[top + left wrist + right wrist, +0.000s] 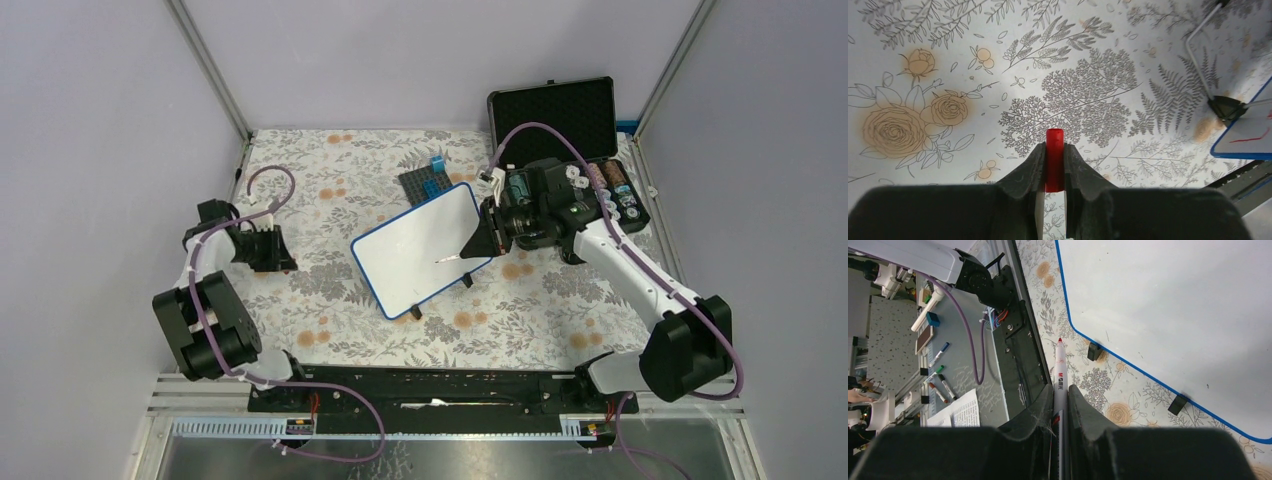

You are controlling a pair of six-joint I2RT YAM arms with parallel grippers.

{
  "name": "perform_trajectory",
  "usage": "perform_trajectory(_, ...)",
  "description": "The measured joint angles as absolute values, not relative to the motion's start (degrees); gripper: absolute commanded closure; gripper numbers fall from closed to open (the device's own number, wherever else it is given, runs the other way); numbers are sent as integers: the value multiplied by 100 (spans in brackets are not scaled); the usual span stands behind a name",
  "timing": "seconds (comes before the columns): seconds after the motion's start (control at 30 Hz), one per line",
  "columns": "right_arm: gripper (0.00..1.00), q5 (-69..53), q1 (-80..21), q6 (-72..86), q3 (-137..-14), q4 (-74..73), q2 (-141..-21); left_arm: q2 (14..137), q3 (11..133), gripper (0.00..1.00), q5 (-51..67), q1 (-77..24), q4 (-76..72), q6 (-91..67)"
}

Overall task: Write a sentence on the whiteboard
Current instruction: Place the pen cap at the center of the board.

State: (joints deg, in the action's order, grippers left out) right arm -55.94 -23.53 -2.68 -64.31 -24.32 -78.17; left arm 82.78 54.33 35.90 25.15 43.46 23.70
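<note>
One whiteboard point(418, 250), right end effector point(470, 248) beside its right edge

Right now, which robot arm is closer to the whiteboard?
Right. The right arm holds a marker at the right edge of the whiteboard; the left arm sits apart to its left, jaws shut on a red cap.

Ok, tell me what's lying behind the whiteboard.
Behind the whiteboard lies a dark grey plate with a small blue block on it. The board's far edge covers the plate's near part, so anything there is hidden.
</note>
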Motion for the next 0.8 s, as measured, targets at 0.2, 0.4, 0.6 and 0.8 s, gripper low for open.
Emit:
perform_trajectory(0.2, 100, -5596, -2438, -231, -6431, -2274, -7924, 8678, 5188, 93, 3330, 2353, 4012, 2504)
perform_trajectory(0.4, 100, -5610, -2482, -202, -6431, -2198, -7935, 8868, 5011, 89, 3055, 1896, 3658, 2493)
perform_trajectory(0.6, 100, -5629, -2488, -193, -6431, -2196, -7964, 9174, 5011, 70, 2851, 1640, 3369, 2401)
perform_trajectory(0.8, 100, -5660, -2488, -196, -6431, -2196, -7968, 9196, 5011, 53, 2838, 1557, 3317, 2349)
